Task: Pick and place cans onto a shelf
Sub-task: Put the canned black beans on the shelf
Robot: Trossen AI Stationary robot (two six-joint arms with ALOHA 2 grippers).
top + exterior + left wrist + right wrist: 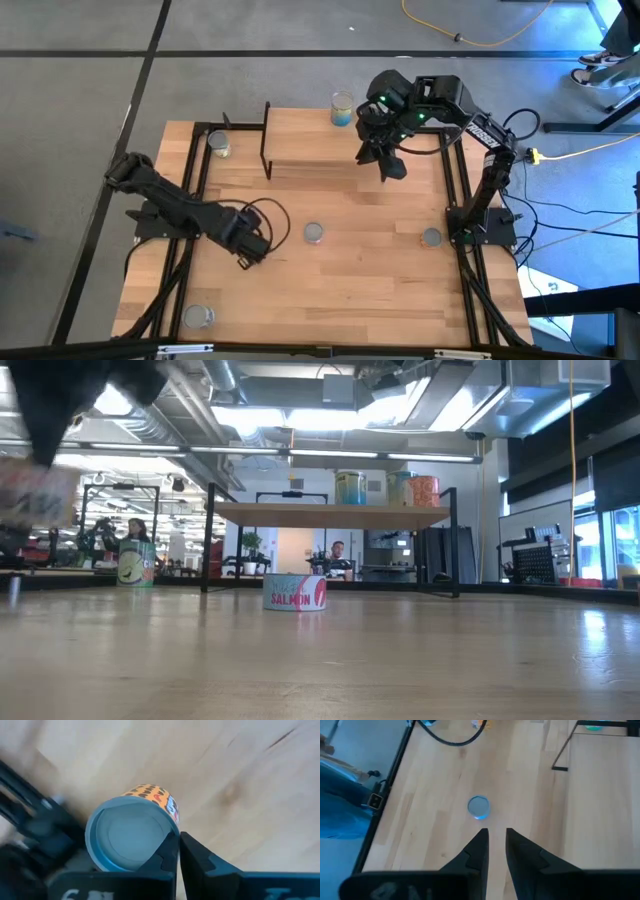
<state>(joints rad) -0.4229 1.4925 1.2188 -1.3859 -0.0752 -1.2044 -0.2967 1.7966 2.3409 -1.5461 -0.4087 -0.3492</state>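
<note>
The left gripper (176, 854) sits at the lower middle of the left wrist view with its fingers (200, 862) pressed together. An orange-labelled can (131, 836) hangs tilted from the fingertips, its rim pinched between the two. In the low view a blurred label hangs under a dark shape at the upper left, probably this same can.

On the wooden table (350, 280), one can (198, 316) stands at the lower left of the high view. A second can (313, 233) stands in the middle, and a third can (431, 238) is at the right rail. A green can (218, 143) stands at the upper left.

Farther back, the right gripper (385, 160) hovers over the shelf (310, 150). Its fingers (475, 852) stand a narrow gap apart and hold nothing. The low view shows a blue can (350, 487), a pale can (400, 488) and an orange can (425, 490) on the shelf top.

Beyond the table is a workshop with ceiling lights (300, 415) and a seated person (135, 532) at the left.
</note>
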